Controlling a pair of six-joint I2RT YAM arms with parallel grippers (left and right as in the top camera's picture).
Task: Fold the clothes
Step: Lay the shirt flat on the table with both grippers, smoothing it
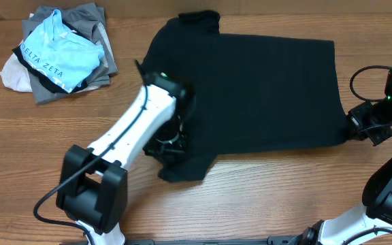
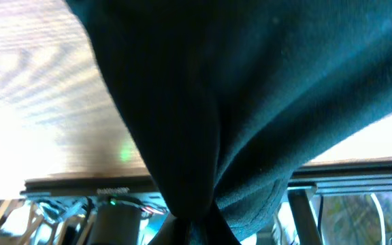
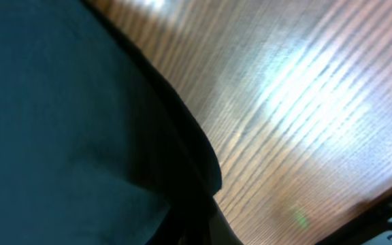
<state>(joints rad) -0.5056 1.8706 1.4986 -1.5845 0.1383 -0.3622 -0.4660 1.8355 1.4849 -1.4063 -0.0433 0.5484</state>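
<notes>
Wooden table (image 1: 264, 190) holds black T-shirt (image 1: 264, 88), garment pile (image 1: 60, 58) apart.

Overhead looks down; 2 wrist cameras hug the T-shirt (image 1: 250, 88).

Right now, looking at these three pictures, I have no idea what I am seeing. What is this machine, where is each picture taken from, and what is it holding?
It is a robot with two arms at a wooden table. One picture looks down from above; two come from a camera on each wrist, very close to the dark cloth. A black T-shirt lies spread out, and a pile of other clothes sits at the top left. The left pincer grips the shirt near a sleeve, the right pincer its edge; in both wrist pictures the cloth gathers to a point.
</notes>
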